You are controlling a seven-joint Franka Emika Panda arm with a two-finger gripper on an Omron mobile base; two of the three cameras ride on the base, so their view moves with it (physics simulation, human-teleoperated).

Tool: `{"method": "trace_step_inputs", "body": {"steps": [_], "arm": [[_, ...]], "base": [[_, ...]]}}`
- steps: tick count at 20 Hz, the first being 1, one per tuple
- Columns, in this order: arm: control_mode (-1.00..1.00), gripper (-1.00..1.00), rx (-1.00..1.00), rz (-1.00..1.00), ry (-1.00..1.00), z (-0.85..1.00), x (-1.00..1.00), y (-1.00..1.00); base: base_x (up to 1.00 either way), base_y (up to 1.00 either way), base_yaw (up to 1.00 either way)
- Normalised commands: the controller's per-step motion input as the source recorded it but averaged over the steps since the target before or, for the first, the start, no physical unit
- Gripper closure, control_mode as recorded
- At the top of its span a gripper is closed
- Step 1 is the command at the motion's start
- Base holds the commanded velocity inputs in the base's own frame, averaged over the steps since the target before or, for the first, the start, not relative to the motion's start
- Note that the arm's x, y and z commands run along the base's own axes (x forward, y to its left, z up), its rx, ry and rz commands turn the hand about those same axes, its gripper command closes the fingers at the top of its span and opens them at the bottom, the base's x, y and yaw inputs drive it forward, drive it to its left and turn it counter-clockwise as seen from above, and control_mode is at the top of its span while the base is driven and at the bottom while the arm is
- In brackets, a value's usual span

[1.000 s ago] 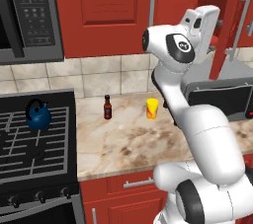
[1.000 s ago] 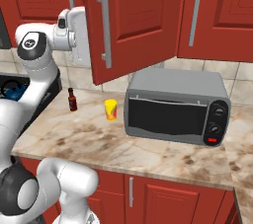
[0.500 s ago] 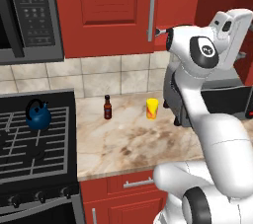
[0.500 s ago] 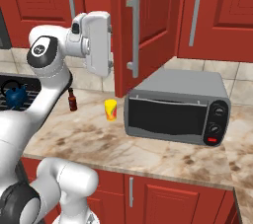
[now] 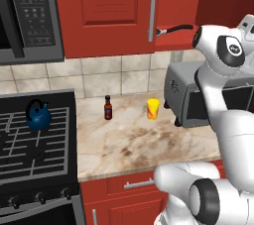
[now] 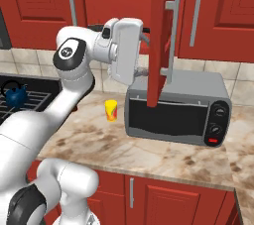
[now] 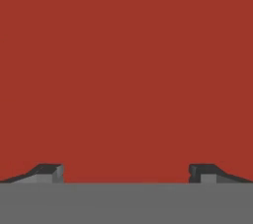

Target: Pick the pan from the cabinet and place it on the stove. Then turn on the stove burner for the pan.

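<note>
Now that the cabinet (image 6: 159, 35) door has swung edge-on, the pan (image 5: 174, 28) handle shows, and the wide-open, empty pincer (image 7: 126, 171) can reach.

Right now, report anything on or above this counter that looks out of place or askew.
One thing stands out: the pan sits on the cabinet shelf with its black handle lying sideways along the shelf. The cabinet door stands open, edge-on above the toaster oven. The open gripper faces plain red panel. Nothing looks spilled or damaged.

matt red cabinet (image 5: 106, 13), glossy marble counter (image 5: 144, 142)
</note>
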Motion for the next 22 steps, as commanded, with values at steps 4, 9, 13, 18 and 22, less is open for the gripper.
{"method": "trace_step_inputs", "body": {"steps": [4, 9, 13, 18, 22], "arm": [[-1.00, -1.00, 0.02, -0.02, 0.00, -0.07, -0.15, -0.34], [-1.00, -1.00, 0.00, -0.02, -0.03, -0.01, -0.17, -0.33], [-1.00, -1.00, 0.00, -0.03, -0.08, 0.00, -0.19, -0.10], [-1.00, -1.00, 0.00, 0.00, -0.23, -0.03, -0.28, 0.65], [-1.00, -1.00, 0.00, 0.00, -0.33, -0.09, -0.26, 1.00]], "base": [[0.00, 0.00, 0.00], [0.00, 0.00, 0.00], [0.00, 0.00, 0.00], [0.00, 0.00, 0.00], [0.00, 0.00, 0.00]]}}
